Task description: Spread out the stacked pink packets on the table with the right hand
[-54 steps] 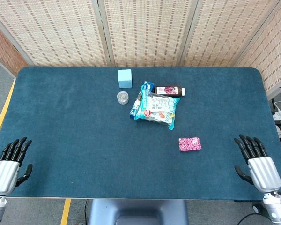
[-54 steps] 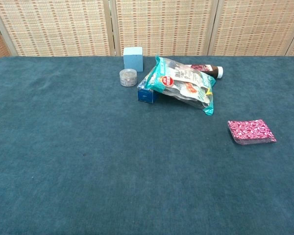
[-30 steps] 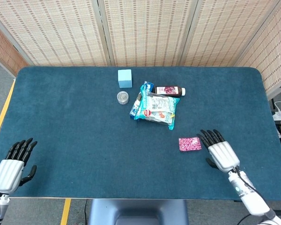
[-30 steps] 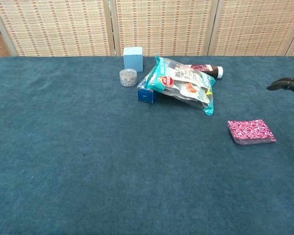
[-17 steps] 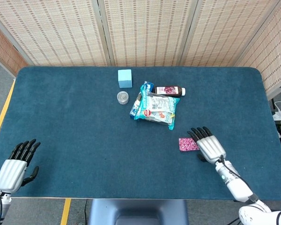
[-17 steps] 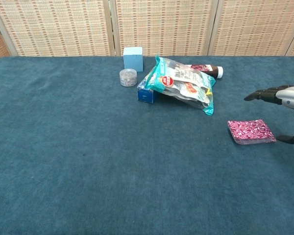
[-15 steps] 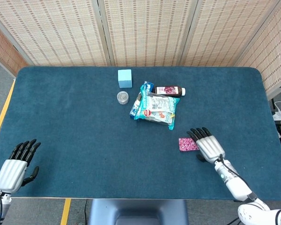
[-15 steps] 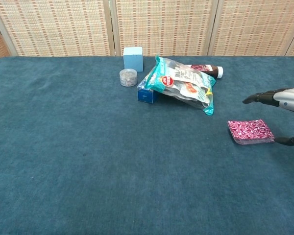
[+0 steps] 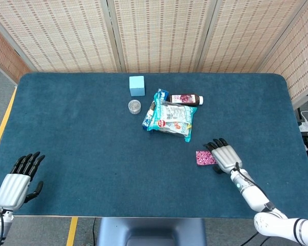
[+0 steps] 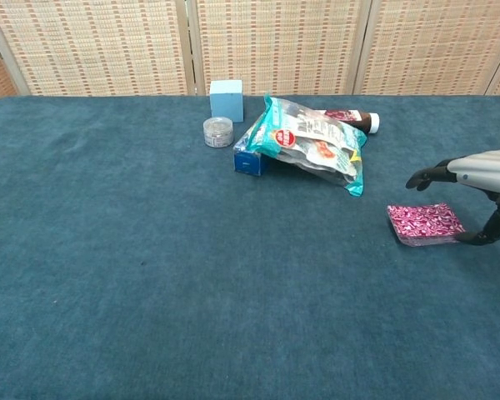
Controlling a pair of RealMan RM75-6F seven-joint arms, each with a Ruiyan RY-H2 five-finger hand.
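Observation:
The stack of pink patterned packets (image 9: pixel 204 157) lies flat on the blue table right of centre, and shows as a neat pile (image 10: pixel 425 223) in the chest view. My right hand (image 9: pixel 224 155) is over the stack's right part, palm down. Its fingers (image 10: pixel 426 175) stretch out a little above the packets, and its thumb (image 10: pixel 483 235) is down at the stack's right edge. It holds nothing. My left hand (image 9: pixel 15 183) rests open at the table's near left corner, far from the packets; the chest view does not show it.
Behind the packets lie a teal snack bag (image 9: pixel 169 118) over a blue box (image 10: pixel 250 158), a dark bottle (image 9: pixel 186 99), a small jar (image 9: pixel 135 106) and a light blue cube (image 9: pixel 137 85). Bare blue cloth (image 9: pixel 92 154) stretches left of and in front of the stack.
My right hand came in from the table's near right corner and now sits over the stack's right side, thumb lowered to its edge. The left hand shifted slightly. The packets have not moved.

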